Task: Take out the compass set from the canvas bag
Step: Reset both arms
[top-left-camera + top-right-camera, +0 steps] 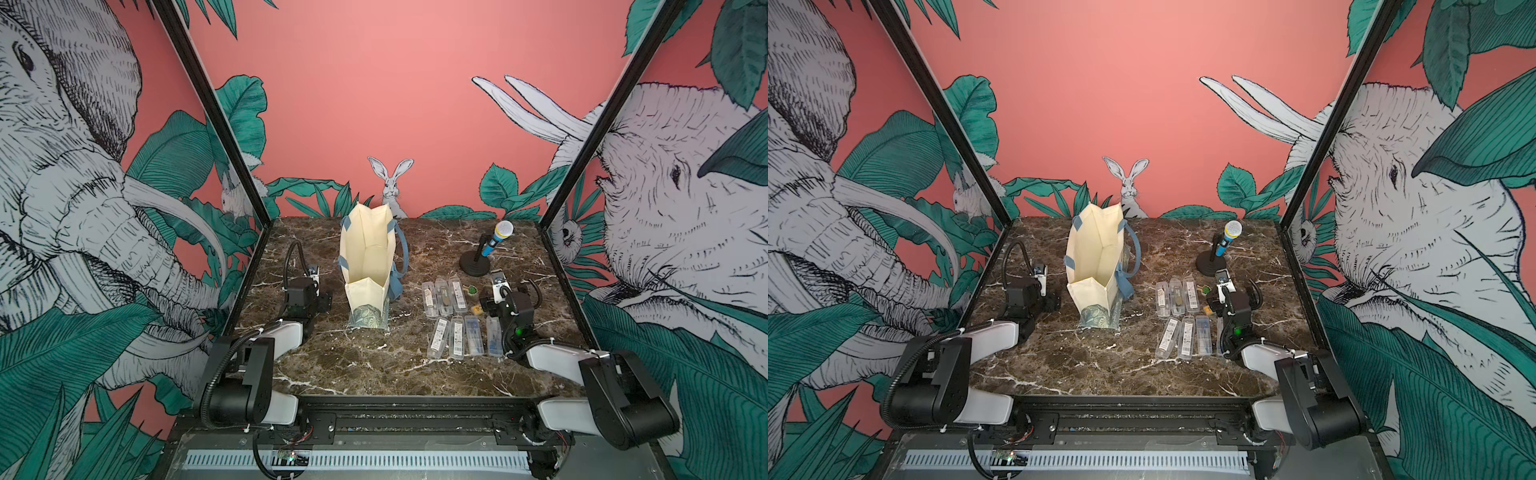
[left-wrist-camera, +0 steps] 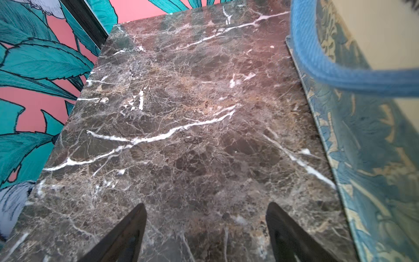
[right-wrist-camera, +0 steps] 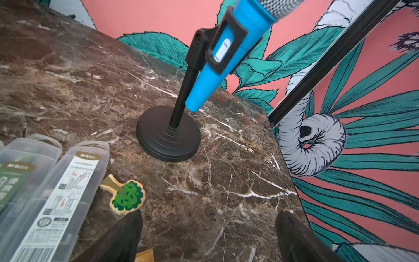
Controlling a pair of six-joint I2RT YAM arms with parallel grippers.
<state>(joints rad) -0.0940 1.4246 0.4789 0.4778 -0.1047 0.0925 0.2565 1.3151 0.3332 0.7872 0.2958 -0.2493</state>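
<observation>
All rests on the marble table [image 1: 332, 374]: the canvas bag [image 1: 370, 257] stands upright, mouth open, its inside bare as far as both top views show. Just left of the bag, the left gripper [image 2: 206, 204] is spread wide and empty. Farther right of it, the right gripper [image 3: 208, 212], likewise wide and empty, hovers by seven compass set cases [image 1: 456, 340] in two rows, lengthwise front-to-back, near a microphone stand [image 3: 167, 140] and a broccoli token [image 3: 128, 196].

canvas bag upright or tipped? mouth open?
Upright, mouth open: the canvas bag stands on its base on the table, and both top views look down into its cream inside.
</observation>
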